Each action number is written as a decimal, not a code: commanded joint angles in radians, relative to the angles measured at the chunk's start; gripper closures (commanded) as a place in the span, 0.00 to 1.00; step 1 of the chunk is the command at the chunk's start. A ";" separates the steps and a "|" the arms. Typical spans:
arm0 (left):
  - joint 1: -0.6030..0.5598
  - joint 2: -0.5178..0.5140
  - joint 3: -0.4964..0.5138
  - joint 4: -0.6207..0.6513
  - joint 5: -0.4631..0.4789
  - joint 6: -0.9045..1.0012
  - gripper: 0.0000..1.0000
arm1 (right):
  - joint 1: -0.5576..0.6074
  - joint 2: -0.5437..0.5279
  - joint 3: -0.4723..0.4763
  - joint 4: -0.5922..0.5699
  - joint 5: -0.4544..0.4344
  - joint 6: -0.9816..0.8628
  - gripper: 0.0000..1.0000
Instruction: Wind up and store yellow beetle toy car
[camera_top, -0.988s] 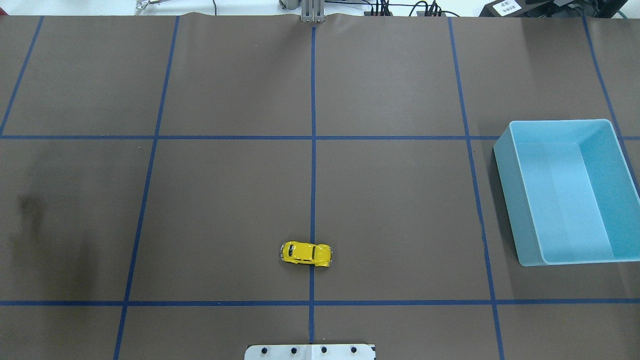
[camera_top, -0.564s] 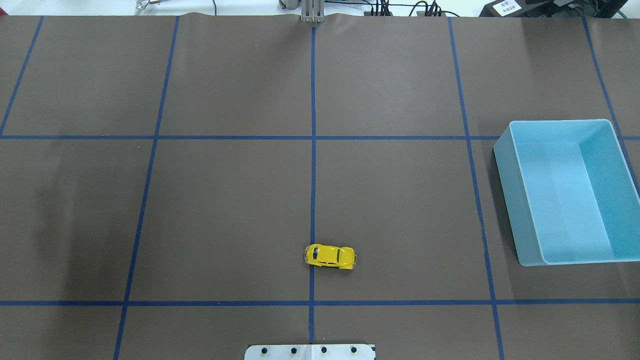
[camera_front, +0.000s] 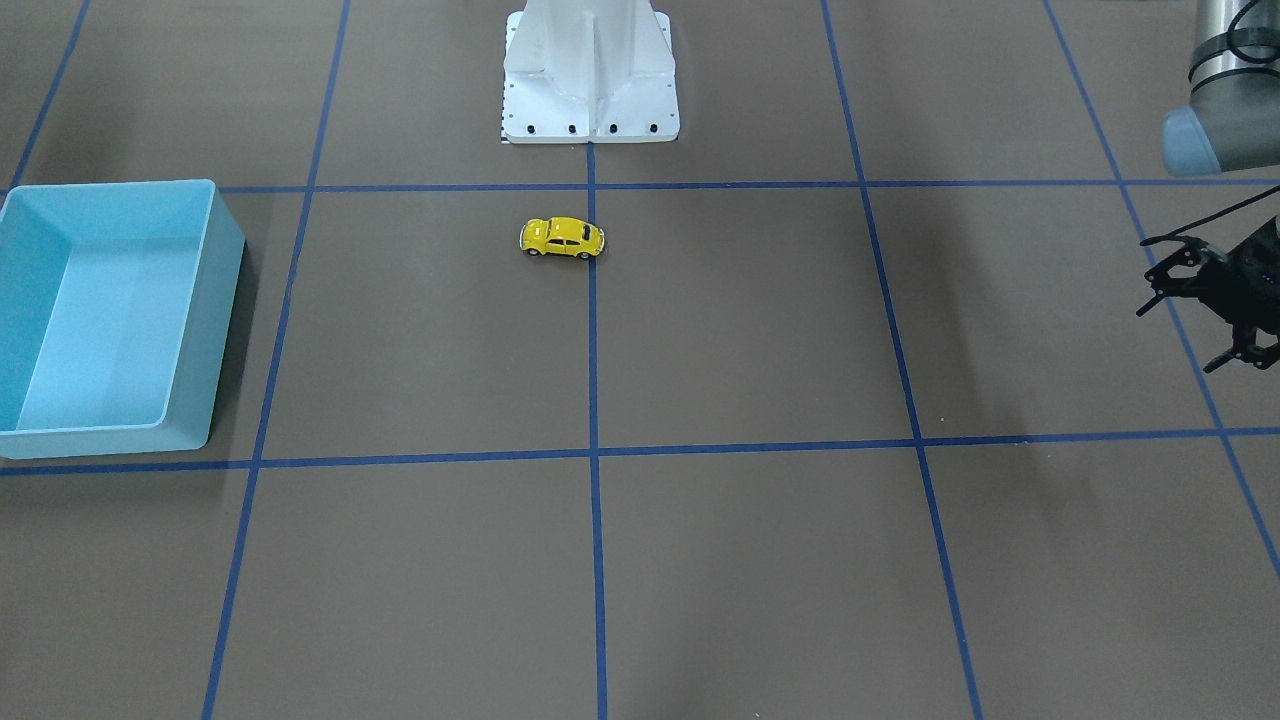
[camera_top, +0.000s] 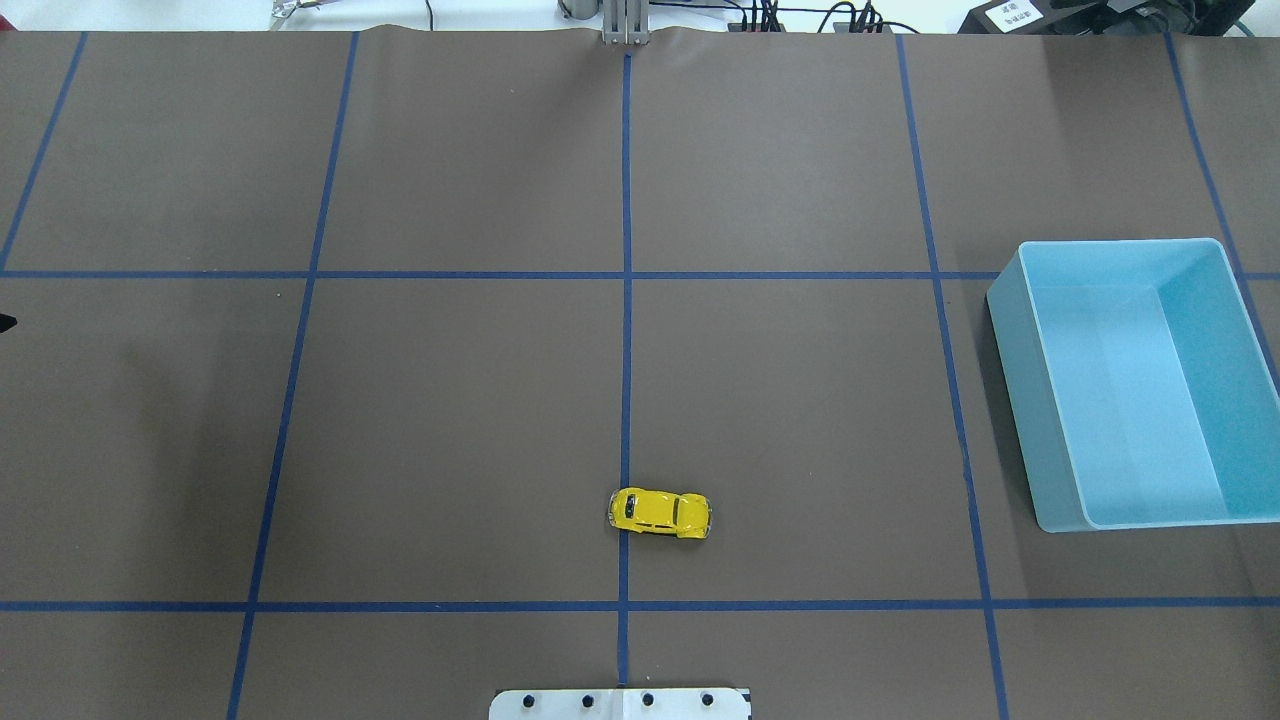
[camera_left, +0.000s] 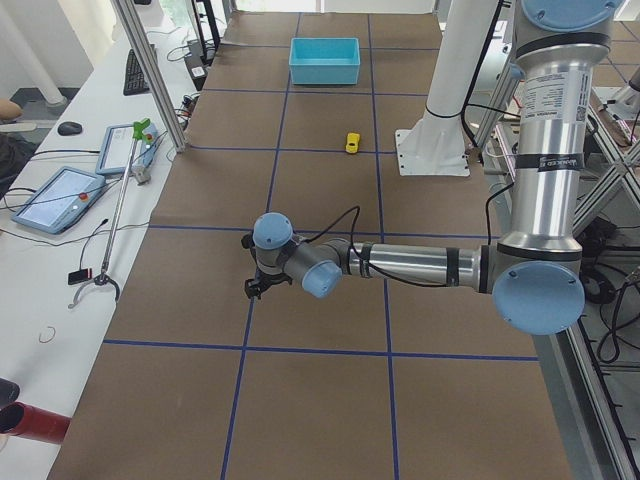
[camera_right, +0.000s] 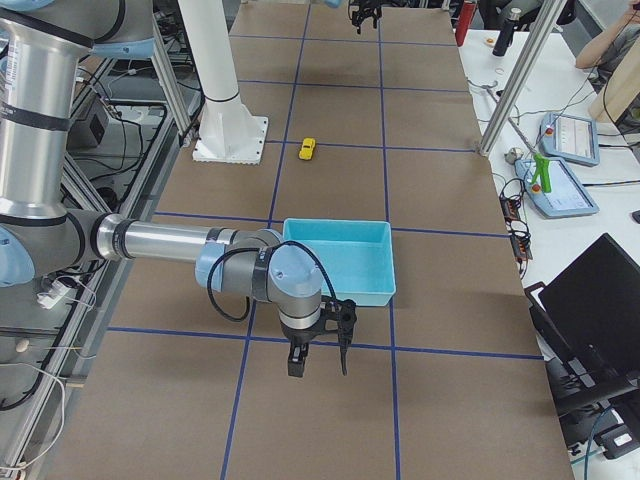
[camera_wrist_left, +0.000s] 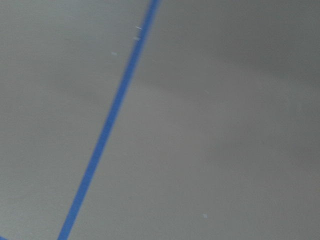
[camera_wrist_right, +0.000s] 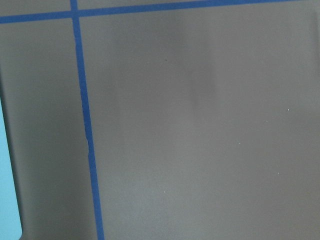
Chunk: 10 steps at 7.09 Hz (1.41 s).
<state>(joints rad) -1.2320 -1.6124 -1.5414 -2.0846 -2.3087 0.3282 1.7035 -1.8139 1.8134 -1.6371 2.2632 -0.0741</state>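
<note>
Front-facing view, I logged the yellow beetle toy car (camera_front: 562, 238) on the brown table (camera_front: 750, 330), long axis crosswise, one end over the centre tape line (camera_front: 592, 350), nose direction unreadable, left gripper (camera_front: 1190, 325) fingers apart; overhead, car well apart from the light blue bin (camera_top: 1010, 380); right-side view, right gripper (camera_right: 318, 370), its fingers apart.

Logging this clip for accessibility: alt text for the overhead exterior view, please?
A tiny yellow beetle toy car sits on the brown gridded table, one end over the centre blue line, near the white base plate. An empty light blue bin stands at the right edge.
</note>
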 joint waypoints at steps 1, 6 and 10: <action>-0.027 -0.072 -0.003 0.133 0.038 -0.083 0.00 | -0.027 0.050 0.001 0.078 0.018 -0.001 0.00; -0.285 -0.087 -0.002 0.468 -0.101 -0.327 0.00 | -0.322 0.293 0.043 0.103 -0.040 0.017 0.00; -0.291 0.023 -0.062 0.475 -0.126 -0.397 0.00 | -0.434 0.456 0.098 0.049 0.047 -0.012 0.00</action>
<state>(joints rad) -1.5219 -1.6184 -1.5872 -1.6132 -2.4193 -0.0287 1.3217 -1.3995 1.8962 -1.5895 2.2723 -0.0677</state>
